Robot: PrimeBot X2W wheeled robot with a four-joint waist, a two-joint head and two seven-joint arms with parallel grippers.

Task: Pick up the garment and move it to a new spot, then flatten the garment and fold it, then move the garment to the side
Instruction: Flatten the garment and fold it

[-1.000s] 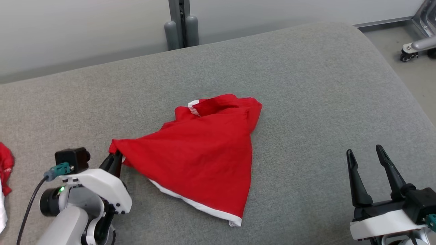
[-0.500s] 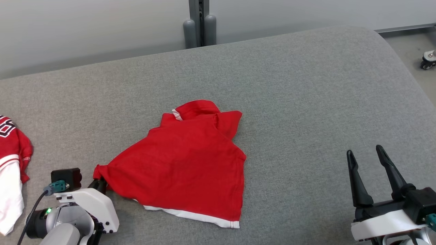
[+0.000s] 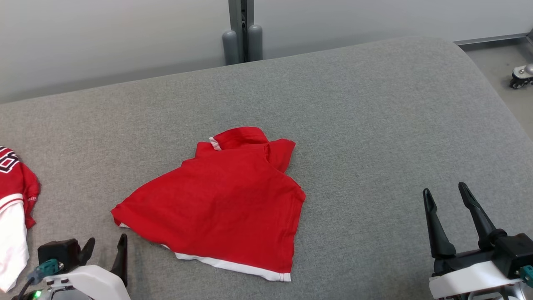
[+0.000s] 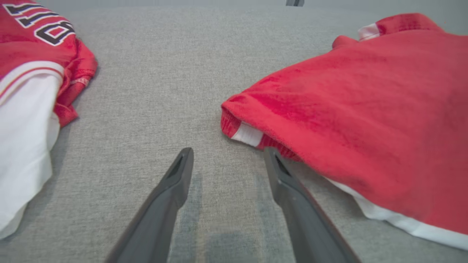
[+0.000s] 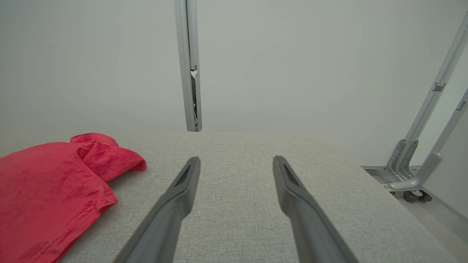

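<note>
A red garment with white trim [image 3: 225, 204] lies rumpled on the grey padded surface [image 3: 374, 125], its collar end away from me and its white hem toward me. My left gripper [image 3: 106, 246] stands open just short of the garment's near left corner [image 4: 241, 128], touching nothing. In the left wrist view the garment [image 4: 358, 109] spreads to the right of the open fingers [image 4: 175, 179]. My right gripper [image 3: 445, 198] is open and empty at the lower right, well clear of the cloth. The right wrist view has the garment [image 5: 51, 190] at its left.
Another red and white jersey with lettering [image 3: 12, 200] lies at the left edge, also in the left wrist view as the jersey [image 4: 33, 73]. A grey post [image 3: 242, 31] stands behind the surface. A wheeled metal frame [image 3: 520, 75] sits on the floor at right.
My left gripper has let go of the garment's corner, opened and drawn back toward me. The garment has settled flatter. The head camera has shifted a little.
</note>
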